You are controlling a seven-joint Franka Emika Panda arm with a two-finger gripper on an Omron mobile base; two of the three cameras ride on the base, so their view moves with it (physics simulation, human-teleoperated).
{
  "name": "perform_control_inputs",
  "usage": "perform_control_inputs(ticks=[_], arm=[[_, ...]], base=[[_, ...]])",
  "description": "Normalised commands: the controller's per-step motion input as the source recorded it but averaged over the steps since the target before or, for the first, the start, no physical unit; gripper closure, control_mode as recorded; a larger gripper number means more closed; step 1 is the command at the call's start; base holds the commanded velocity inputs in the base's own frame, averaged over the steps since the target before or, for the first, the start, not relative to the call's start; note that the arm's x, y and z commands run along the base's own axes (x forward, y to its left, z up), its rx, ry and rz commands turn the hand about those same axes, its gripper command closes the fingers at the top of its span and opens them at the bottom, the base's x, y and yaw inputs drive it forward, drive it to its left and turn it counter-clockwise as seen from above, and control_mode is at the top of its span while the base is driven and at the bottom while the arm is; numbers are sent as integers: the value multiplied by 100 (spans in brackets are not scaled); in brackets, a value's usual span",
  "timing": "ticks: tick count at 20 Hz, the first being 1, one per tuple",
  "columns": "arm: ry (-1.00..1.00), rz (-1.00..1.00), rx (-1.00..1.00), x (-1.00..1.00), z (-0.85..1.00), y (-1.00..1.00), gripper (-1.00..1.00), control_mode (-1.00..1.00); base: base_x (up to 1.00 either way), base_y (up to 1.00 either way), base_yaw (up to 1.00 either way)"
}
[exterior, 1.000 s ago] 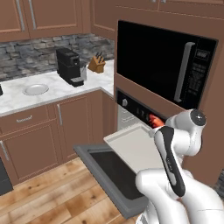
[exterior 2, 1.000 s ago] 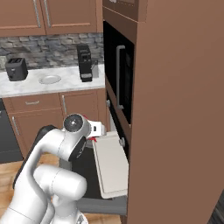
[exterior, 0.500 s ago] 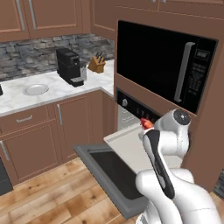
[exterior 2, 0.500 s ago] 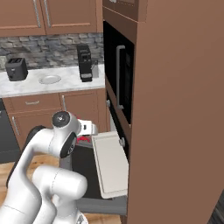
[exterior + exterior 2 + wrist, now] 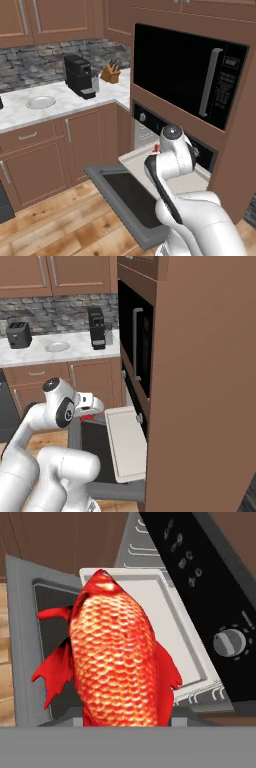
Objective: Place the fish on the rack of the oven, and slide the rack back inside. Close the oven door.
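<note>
Fish [image 5: 117, 662] now left of pulled-out rack [image 5: 127, 441].

Red-orange scaly fish [image 5: 117, 662] above the lowered grey-framed glass oven door [image 5: 131, 196], flat light-grey rack [image 5: 126, 441] pulled out over it, black knobbed oven [image 5: 150, 127] behind.

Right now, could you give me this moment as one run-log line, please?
gripper: shut on fish | rack: pulled out, bare | oven door: open

No legible text anywhere; microwave [image 5: 190, 70] panel marks possibly characters, too blurred to read.
</note>
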Motion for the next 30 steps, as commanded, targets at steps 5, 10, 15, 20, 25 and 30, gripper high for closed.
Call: perform_control_inputs(ticks=[5,10,15,20,25,30], arm=[[3,-4,-14,22,-83,-1,100,-100],[0,-1,-15,27,-40,-6,100,-100],[0,-4,-12,0,-66,-37,100,-100],[0,0,-1,7,-38,-25,100,-100],[0,0,1,0,-26,-25,100,-100],[0,3,5,9,-26,-23,100,-100]], base=[[0,0,0],[0,0,0],[0,0,0],[0,0,0],[0,0,0],[0,0,0]])
